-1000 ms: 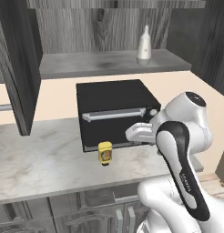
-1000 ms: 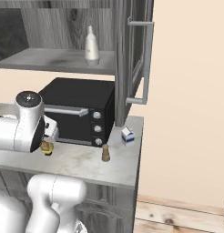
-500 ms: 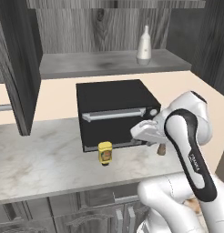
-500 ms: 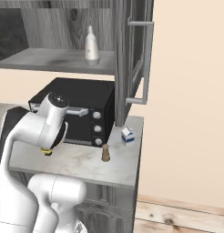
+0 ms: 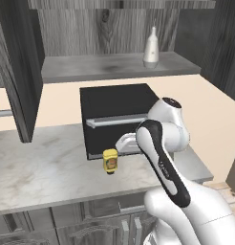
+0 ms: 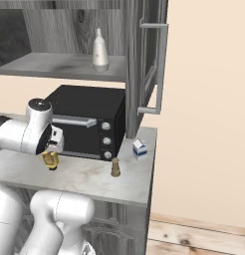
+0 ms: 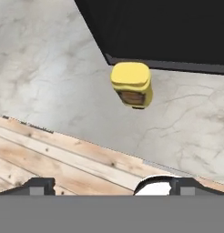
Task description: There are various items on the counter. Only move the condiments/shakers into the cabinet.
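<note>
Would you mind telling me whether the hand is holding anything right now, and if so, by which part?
Nothing is held. The hand is open, and the yellow squeeze bottle stands apart from it on the counter, ahead of the fingertips.

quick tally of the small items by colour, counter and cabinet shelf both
white: 1, the narrow-necked bottle on the cabinet shelf
yellow: 1, the squeeze bottle on the counter
brown: 1, the wooden shaker on the counter
blue-and-white: 1, the small box on the counter
total: 4
</note>
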You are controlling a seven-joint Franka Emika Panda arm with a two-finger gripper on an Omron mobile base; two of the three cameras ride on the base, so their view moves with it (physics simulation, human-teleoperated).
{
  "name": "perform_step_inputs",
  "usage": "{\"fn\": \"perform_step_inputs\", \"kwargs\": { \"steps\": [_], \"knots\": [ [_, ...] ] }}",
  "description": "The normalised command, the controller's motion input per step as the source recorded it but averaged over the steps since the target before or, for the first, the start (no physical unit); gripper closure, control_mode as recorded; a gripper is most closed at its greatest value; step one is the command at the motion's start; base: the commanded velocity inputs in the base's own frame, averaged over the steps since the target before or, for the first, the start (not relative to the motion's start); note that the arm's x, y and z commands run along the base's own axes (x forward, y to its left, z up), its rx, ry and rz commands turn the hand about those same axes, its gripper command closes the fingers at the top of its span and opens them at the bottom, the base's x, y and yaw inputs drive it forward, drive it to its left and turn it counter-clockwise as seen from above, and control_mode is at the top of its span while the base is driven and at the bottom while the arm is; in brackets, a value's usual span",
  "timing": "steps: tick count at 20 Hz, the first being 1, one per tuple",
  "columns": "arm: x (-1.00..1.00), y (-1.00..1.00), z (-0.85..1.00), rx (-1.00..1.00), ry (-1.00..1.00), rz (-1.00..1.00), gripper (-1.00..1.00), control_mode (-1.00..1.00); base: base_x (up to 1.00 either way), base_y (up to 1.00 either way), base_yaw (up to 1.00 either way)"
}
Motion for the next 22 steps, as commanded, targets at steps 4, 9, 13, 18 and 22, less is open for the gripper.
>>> {"fn": "perform_step_inputs", "kwargs": {
  "steps": [4, 9, 13, 18, 22],
  "knots": [
    [0.32, 0.00, -0.12, -0.07, 0.00, 0.00, -1.00, -1.00, 0.00, 0.00, 0.00],
    [0.44, 0.00, -0.09, -0.05, 0.01, 0.00, -1.00, -1.00, 0.00, 0.00, 0.00],
    [0.46, 0.00, -0.16, -0.05, 0.02, 0.00, -1.00, -1.00, 0.00, 0.00, 0.00],
    [0.40, 0.00, -0.29, -0.03, 0.03, 0.00, -1.00, -1.00, 0.00, 0.00, 0.00],
    [0.36, 0.00, -0.30, -0.01, 0.03, 0.06, -1.00, -1.00, 0.00, 0.00, 0.00]
  ]
}}
